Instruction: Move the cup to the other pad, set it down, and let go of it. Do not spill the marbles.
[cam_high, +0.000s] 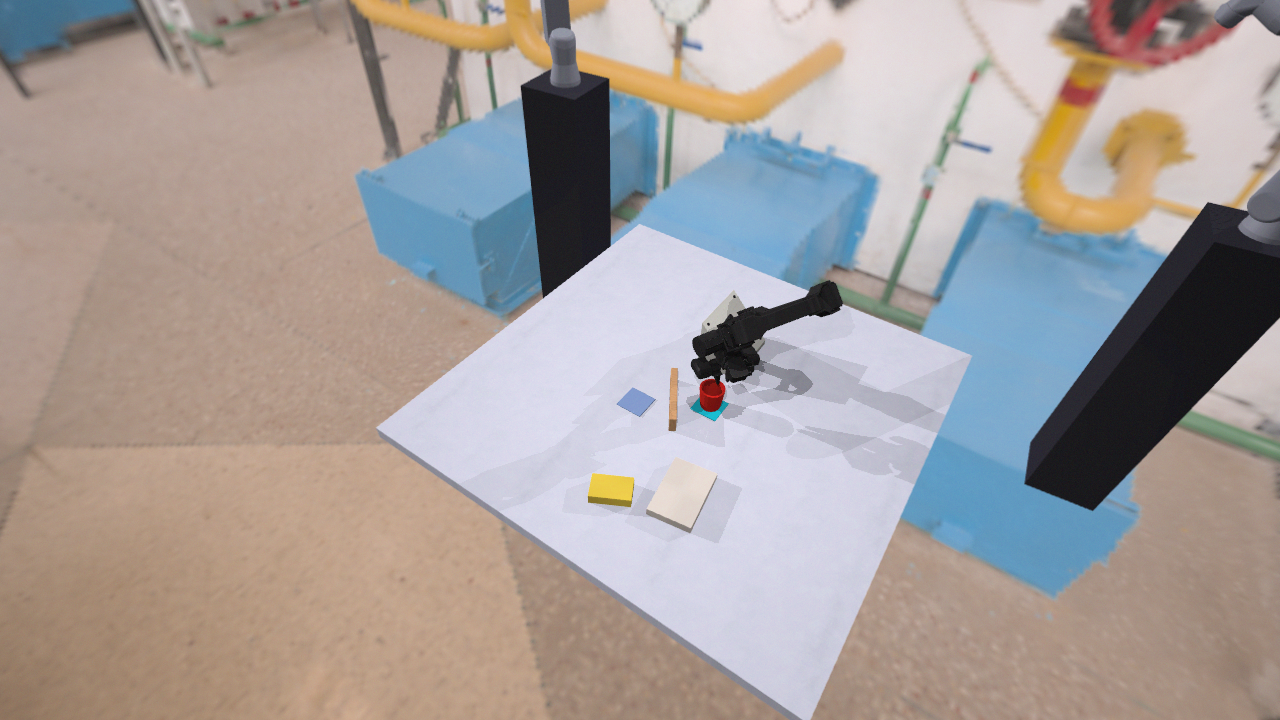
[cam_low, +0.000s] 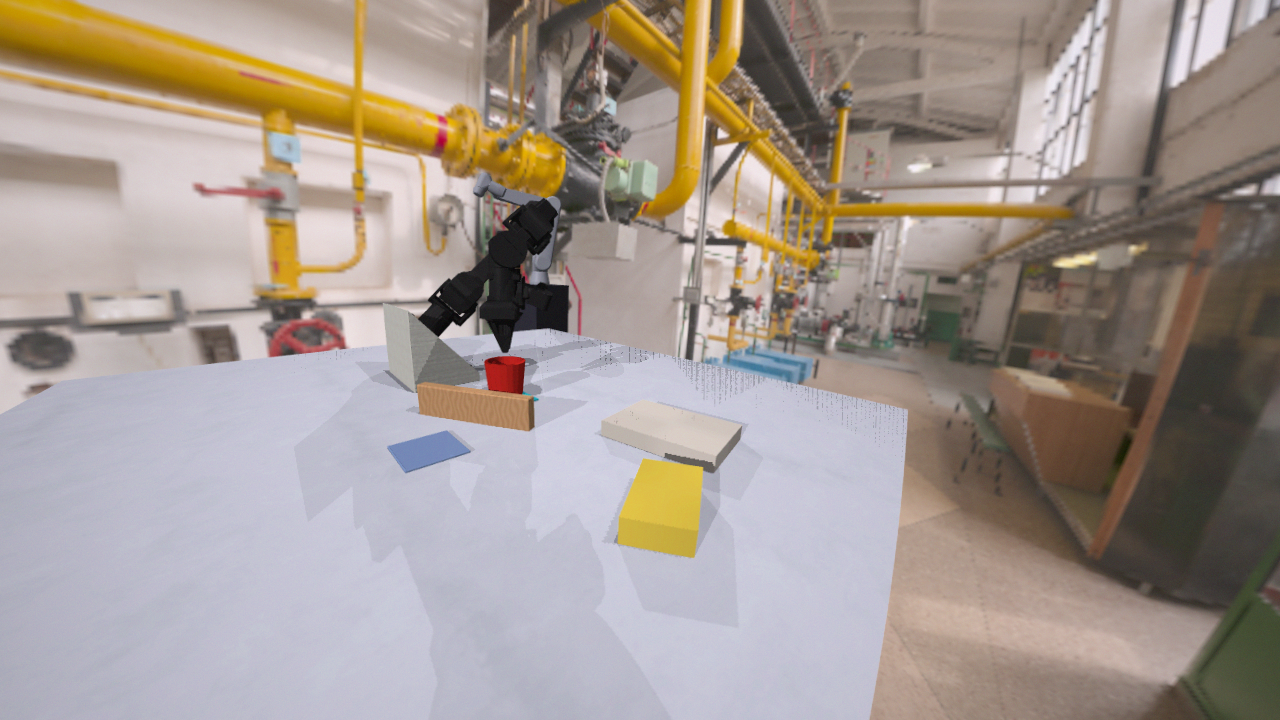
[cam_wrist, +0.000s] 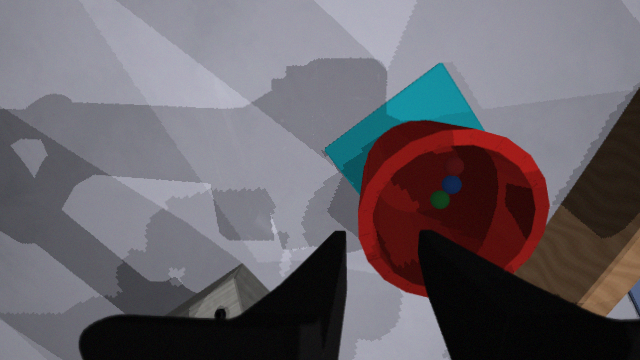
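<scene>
Top, exterior and wrist: cup on the cyan pad, claw to be kept off its rim

In the top view, the cup (cam_high: 711, 396) (cam_low: 505, 376) (cam_wrist: 470, 215) stood upright on the cyan pad (cam_high: 713, 415) (cam_low: 532, 396) (cam_wrist: 420, 95). The bar (cam_high: 673, 399) (cam_low: 474, 407) (cam_wrist: 575, 265) lay between it and the blue pad (cam_high: 636, 401) (cam_low: 428, 451) (cam_wrist: 634, 297) on the surface (cam_high: 537, 376) (cam_low: 223, 501) (cam_wrist: 75, 50). The claw (cam_high: 716, 381) (cam_low: 505, 350) (cam_wrist: 381, 241) was over the cup's rear edge. The step in hand was most likely the withdrawal after letting go, with the carry judged done. Done well, it wanted a straight climb first and no sideways swing until the tips were well above the rim.

In the exterior view, the tips pointed down just above the rim, with a slight gap showing, and the cup stood level behind the bar. That gap looked thin, so a slow start was the sound choice; a sudden tilt of the wrist could have clipped the rim.

In the wrist view, the claw was partly open and held nothing. One finger overlapped the cup's mouth, the other showed outside it. Keeping that spacing while rising would have suited, since closing early risked pinching the wall. The green marble (cam_wrist: 440, 199), blue marble (cam_wrist: 451, 184) and red marble (cam_wrist: 454, 166) lay inside; a knock was the chief way to spill them.
</scene>
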